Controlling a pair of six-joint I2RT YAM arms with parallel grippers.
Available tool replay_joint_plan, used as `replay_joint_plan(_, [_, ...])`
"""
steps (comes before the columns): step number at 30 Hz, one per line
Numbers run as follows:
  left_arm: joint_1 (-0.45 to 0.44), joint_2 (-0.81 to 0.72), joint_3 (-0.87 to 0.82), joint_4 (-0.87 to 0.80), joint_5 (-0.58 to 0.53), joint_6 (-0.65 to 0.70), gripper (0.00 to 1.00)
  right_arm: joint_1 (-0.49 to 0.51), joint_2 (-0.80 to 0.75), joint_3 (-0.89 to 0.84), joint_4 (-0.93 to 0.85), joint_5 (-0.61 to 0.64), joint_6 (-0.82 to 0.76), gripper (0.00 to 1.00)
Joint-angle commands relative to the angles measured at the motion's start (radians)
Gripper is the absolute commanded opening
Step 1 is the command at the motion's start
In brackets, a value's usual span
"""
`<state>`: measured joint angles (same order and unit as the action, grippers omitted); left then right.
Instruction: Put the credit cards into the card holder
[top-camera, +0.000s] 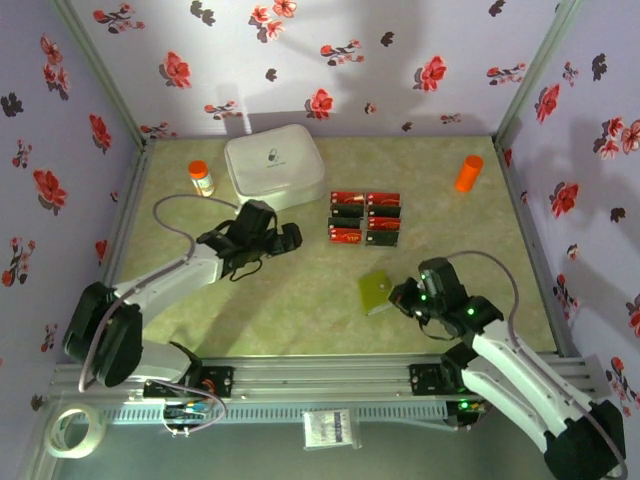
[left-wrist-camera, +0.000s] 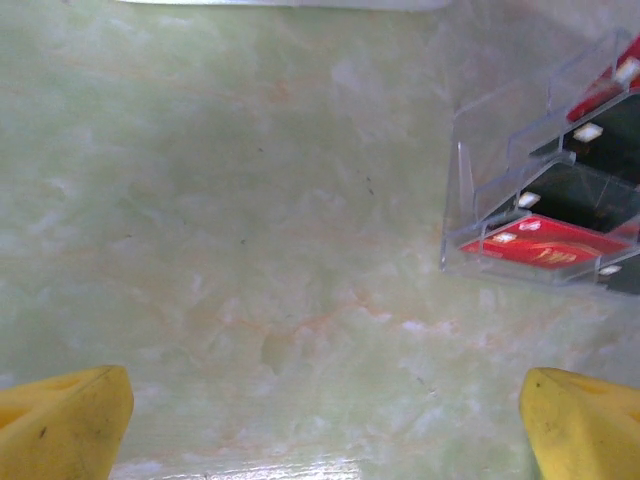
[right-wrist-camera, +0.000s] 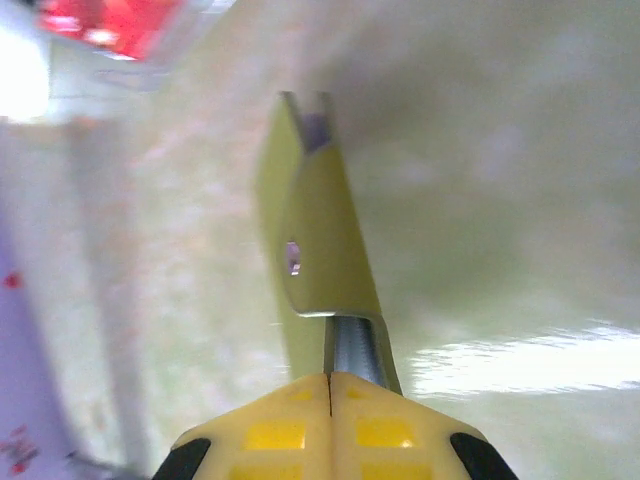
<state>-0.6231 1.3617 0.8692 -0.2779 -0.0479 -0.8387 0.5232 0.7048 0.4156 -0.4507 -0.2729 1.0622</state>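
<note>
The table, a pale green marbled surface, was bounded by flowered walls at the left, right and top of the overhead view and by a metal rail along the bottom. Bare surface lay across the centre, and also lower left between the two arms.

The white box sat at the upper centre-left, close to the back wall.

The left gripper hovered just left of centre, below the box. In the left wrist view its fingers stood fully spread at the lower corners, with nothing between them and bare table ahead.

The right gripper was at the lower right. In the right wrist view its fingertips were clenched together on the near edge of the card holder.

The clear rack lay at centre, right of the left gripper. The credit cards, red and black, sat in its pockets in two columns, long axes running left to right.

The card holder lay below the rack, apart from it, turned corner-on, its right side at the right gripper. In the right wrist view it appeared edge-on, running from lower centre to upper centre.

An orange bottle stood upper right; a small orange-capped bottle stood left of the box.
</note>
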Motion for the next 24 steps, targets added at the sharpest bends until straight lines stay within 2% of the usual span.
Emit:
replay_joint_plan(1, [0.054, -0.049, -0.078, 0.153, 0.182, -0.089, 1.00, 0.033, 0.092, 0.074, 0.266, -0.121, 0.010, 0.00])
replay_joint_plan(4, [0.075, -0.075, -0.156, 0.317, 0.290, -0.178, 1.00, 0.088, 0.201, 0.141, 0.409, -0.097, 0.047, 0.00])
replay_joint_plan(6, [0.076, -0.088, -0.204, 0.429, 0.316, -0.238, 1.00, 0.124, 0.277, 0.182, 0.501, -0.073, 0.070, 0.00])
replay_joint_plan(10, [0.077, -0.113, -0.262, 0.568, 0.313, -0.331, 1.00, 0.163, 0.416, 0.236, 0.703, -0.033, 0.145, 0.00])
replay_joint_plan(13, [0.077, -0.125, -0.268, 0.600, 0.301, -0.355, 1.00, 0.174, 0.490, 0.265, 0.817, -0.021, 0.194, 0.00])
replay_joint_plan(24, [0.076, -0.089, -0.296, 0.758, 0.241, -0.475, 1.00, 0.221, 0.576, 0.278, 1.003, 0.016, 0.289, 0.00])
